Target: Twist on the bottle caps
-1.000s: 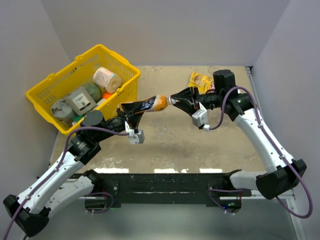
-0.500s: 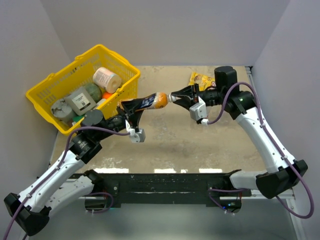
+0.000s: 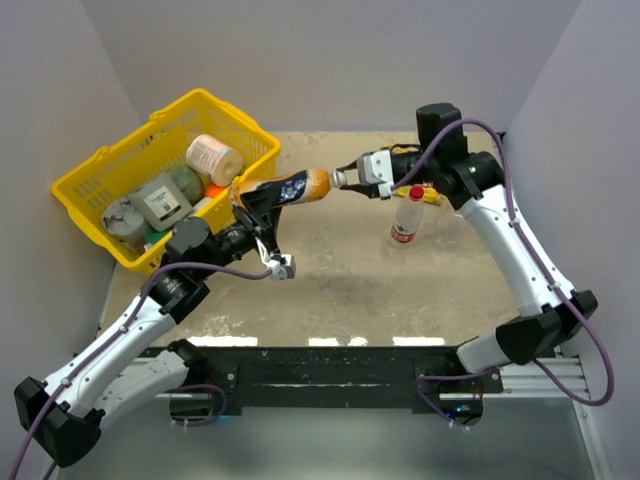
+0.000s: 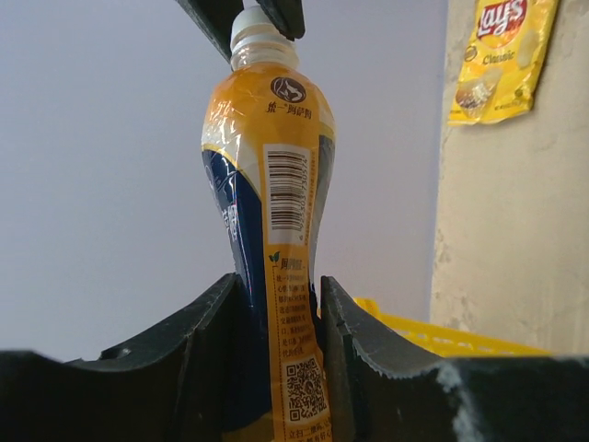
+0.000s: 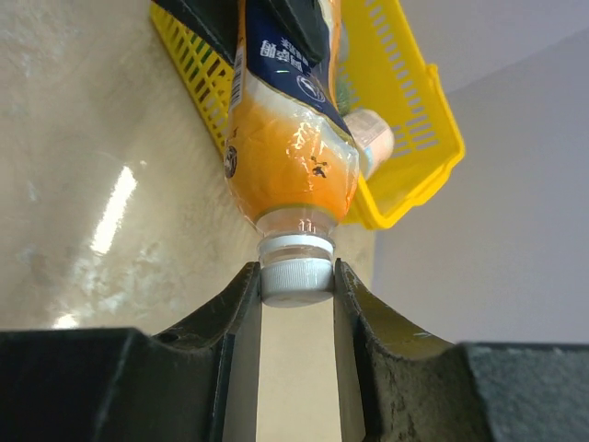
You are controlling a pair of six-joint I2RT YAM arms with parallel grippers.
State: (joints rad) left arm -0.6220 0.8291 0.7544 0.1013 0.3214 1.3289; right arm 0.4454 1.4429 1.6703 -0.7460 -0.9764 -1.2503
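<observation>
White cap (image 5: pixel 296 276) on the orange bottle's (image 3: pixel 290 188) mouth, held in the air over the worktop (image 3: pixel 330 290).
Right jaws pinch the cap; left jaws clamp the bottle's body. Beige scuffed worktop, grey walls (image 3: pixel 330 60), yellow basket (image 3: pixel 90 225) far left. Versus a second ago: the bottle is further back, the right arm has swung away, and a clear bottle (image 3: pixel 405 225) with a red cap (image 3: pixel 416 192) now shows.

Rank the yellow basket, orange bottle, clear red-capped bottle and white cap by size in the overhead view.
yellow basket
orange bottle
clear red-capped bottle
white cap
The orange bottle is lifted nearer the camera and the clear one stands upright, so those two are unsure.
</observation>
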